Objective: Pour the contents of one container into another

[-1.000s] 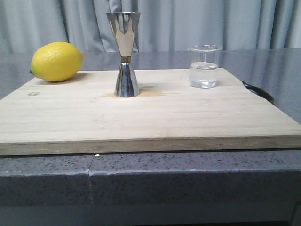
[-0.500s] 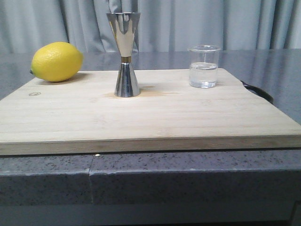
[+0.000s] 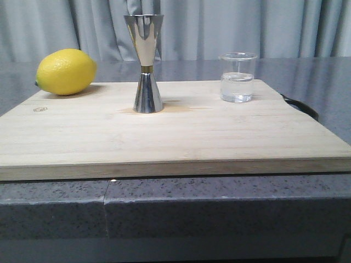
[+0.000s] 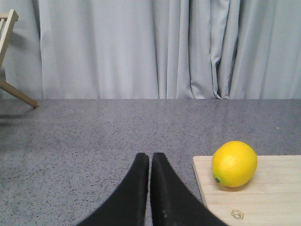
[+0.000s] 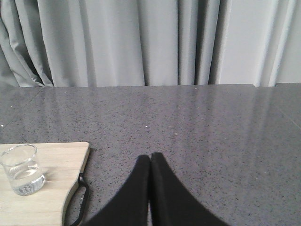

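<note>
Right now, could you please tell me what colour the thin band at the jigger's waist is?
Gold, on the steel jigger; the front view shows it best.

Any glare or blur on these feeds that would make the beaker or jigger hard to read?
Front view: sharp; the jigger mirrors the curtains, and the beaker shows its liquid line clearly. Right wrist view: beaker slightly soft, with pale sheen on the countertop. Left wrist view: even light, lemon crisp with a soft shadow.
</note>
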Available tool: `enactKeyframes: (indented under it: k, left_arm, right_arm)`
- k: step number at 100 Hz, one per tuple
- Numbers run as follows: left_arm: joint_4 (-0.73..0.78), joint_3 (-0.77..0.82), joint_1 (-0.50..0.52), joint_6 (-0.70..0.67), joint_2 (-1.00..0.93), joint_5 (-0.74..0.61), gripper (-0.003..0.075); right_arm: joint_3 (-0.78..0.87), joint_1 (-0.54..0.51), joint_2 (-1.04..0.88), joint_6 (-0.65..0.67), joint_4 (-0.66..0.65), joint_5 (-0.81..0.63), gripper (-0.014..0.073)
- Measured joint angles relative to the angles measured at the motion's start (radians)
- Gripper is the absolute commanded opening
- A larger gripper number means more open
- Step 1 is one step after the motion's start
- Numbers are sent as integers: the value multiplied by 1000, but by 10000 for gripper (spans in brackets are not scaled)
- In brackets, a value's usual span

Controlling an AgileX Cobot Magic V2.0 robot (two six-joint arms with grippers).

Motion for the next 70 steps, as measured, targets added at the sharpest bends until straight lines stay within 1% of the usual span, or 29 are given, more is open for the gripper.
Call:
enactKeyframes:
  k: [36, 39, 42, 46, 49, 53, 54, 56, 57, 58, 61, 63, 66, 70]
  left_arm:
    - [0, 0, 0, 0, 0, 1, -18]
    - [0, 0, 0, 0, 0, 1, -12]
    - [0, 0, 0, 0, 0, 1, 6]
    - [4, 0, 0, 0, 0, 1, 60]
    - [7, 0, 0, 0, 0, 4, 114]
    - [14, 0, 0, 0, 0, 4, 216]
    - [15, 0, 0, 0, 0, 4, 254]
    - [18, 0, 0, 0, 0, 6, 292]
    - [20, 0, 0, 0, 0, 6, 330]
    - [20, 0, 0, 0, 2, 6, 349]
    - [22, 0, 0, 0, 2, 7, 441]
    - [23, 0, 0, 0, 2, 7, 475]
    - [24, 0, 0, 0, 2, 8, 547]
    - [24, 0, 0, 0, 2, 8, 598]
  right_arm:
    - [0, 0, 0, 0, 0, 0, -60]
    - [0, 0, 0, 0, 0, 2, -50]
    - [0, 0, 0, 0, 0, 4, -17]
    - [0, 0, 0, 0, 0, 6, 35]
    - [0, 0, 0, 0, 0, 6, 104]
    - [0, 0, 0, 0, 0, 6, 185]
    - [0, 0, 0, 0, 0, 6, 219]
    - [0, 0, 0, 0, 0, 6, 271]
    - [0, 0, 0, 0, 0, 6, 288]
    - [0, 0, 0, 0, 0, 6, 322]
    - [0, 0, 0, 0, 0, 6, 388]
    - [0, 0, 0, 0, 0, 6, 433]
    - [0, 0, 0, 0, 0, 6, 485]
    - [0, 0, 0, 0, 0, 6, 545]
